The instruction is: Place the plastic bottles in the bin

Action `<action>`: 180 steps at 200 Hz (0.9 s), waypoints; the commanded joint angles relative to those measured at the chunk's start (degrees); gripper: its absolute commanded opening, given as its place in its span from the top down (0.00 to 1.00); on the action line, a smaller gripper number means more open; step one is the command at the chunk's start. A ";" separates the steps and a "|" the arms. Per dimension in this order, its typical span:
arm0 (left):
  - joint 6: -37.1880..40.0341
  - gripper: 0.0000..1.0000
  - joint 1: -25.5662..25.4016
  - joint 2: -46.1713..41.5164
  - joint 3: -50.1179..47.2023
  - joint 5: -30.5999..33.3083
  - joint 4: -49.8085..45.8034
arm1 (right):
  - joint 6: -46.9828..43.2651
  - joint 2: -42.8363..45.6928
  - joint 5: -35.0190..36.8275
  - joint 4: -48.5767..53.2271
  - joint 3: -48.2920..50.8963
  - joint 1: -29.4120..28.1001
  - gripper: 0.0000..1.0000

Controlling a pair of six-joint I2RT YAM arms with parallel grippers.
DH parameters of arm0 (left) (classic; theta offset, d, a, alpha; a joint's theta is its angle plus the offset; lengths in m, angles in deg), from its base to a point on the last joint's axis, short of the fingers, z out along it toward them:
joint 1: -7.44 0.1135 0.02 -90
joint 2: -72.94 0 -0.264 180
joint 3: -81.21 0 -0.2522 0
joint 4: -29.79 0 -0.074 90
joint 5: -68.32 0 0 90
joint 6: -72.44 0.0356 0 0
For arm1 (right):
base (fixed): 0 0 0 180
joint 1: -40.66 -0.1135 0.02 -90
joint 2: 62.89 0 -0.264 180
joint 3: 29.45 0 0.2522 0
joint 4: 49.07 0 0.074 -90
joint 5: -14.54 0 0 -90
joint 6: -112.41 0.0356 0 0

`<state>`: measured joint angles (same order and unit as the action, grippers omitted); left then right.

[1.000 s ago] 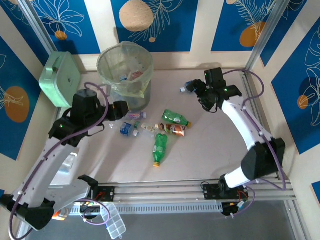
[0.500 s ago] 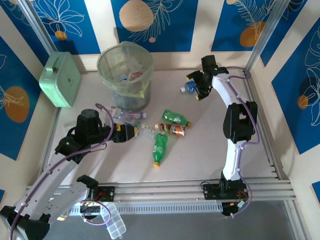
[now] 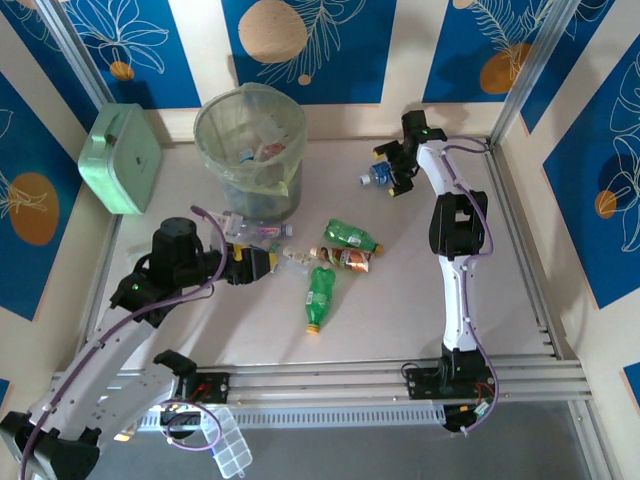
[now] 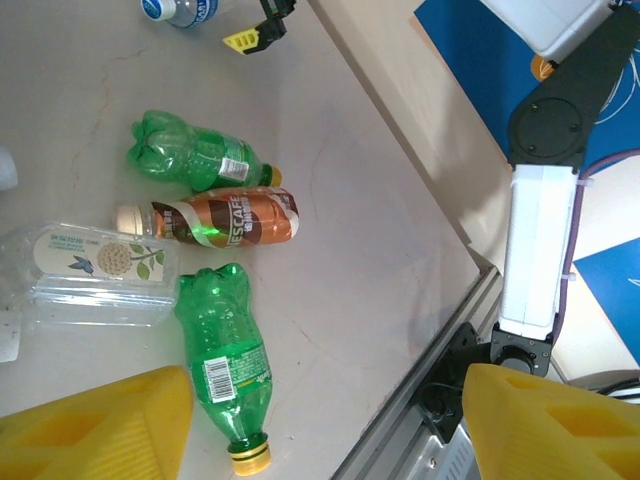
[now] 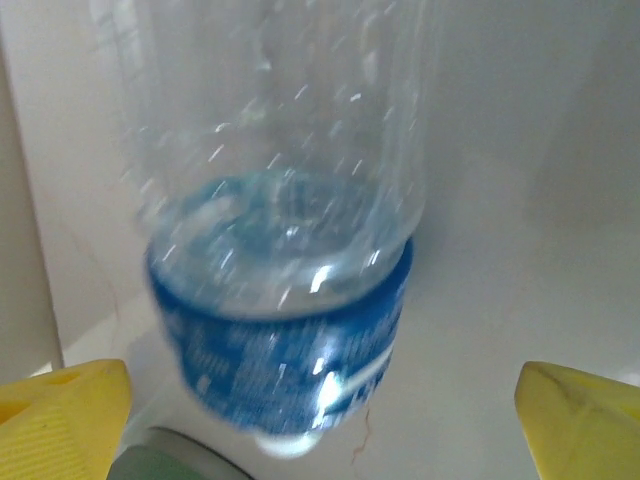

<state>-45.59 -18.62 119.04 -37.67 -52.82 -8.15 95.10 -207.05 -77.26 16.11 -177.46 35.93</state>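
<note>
At table's (image 3: 400,290) far edge, right gripper (image 3: 390,176) gaped around blue-labelled bottle (image 5: 280,330); left gripper (image 4: 325,425) open, empty. Off-centre closing might eject it.

The plastic bottles (image 3: 320,292) lie clustered near the upright bin (image 3: 262,190), one blue-labelled bottle (image 3: 376,175) apart.

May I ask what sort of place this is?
Probably a robot lab cell: two arms bolted at a rail-framed table, printed blue wall panels, and plastic bottles staged beside a bin.

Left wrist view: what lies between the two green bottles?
The brown-labelled bottle lies on its side between the upper green bottle and the lower green bottle, in the left wrist view.
</note>
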 commanded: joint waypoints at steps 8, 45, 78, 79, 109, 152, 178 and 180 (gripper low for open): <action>1.36 0.28 -0.30 0.83 -1.46 -2.62 2.03 | 0.93 -3.35 -2.07 3.27 -3.81 0.70 0.03; 1.43 0.28 -0.30 1.09 -1.10 -2.47 1.86 | 0.44 -4.28 0.77 5.17 -4.05 0.42 0.18; 2.16 0.29 -0.30 1.73 0.01 -2.22 0.95 | -0.47 -3.67 0.37 5.38 -1.82 0.75 0.32; 2.18 0.29 -0.26 1.72 0.01 -2.20 0.92 | -0.50 -3.58 0.34 5.32 -1.68 0.77 0.32; 2.54 0.29 -0.30 1.60 0.52 -1.41 0.04 | -1.90 0.70 -0.13 2.94 4.78 0.95 0.36; 1.34 0.29 -0.39 1.09 1.16 -0.82 -0.25 | -3.82 14.95 -0.71 -6.07 22.40 1.37 0.36; 0.23 0.27 -0.48 0.65 1.08 0.25 -0.03 | -6.59 25.79 0.14 -11.67 33.23 0.61 0.37; 0.08 0.27 -0.48 0.58 1.01 0.30 0.07 | -6.90 26.85 0.49 -12.10 33.98 0.36 0.37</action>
<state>-44.60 -18.73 120.64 -38.46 -53.38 -8.02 91.60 -191.68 -77.17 10.17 -150.38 36.98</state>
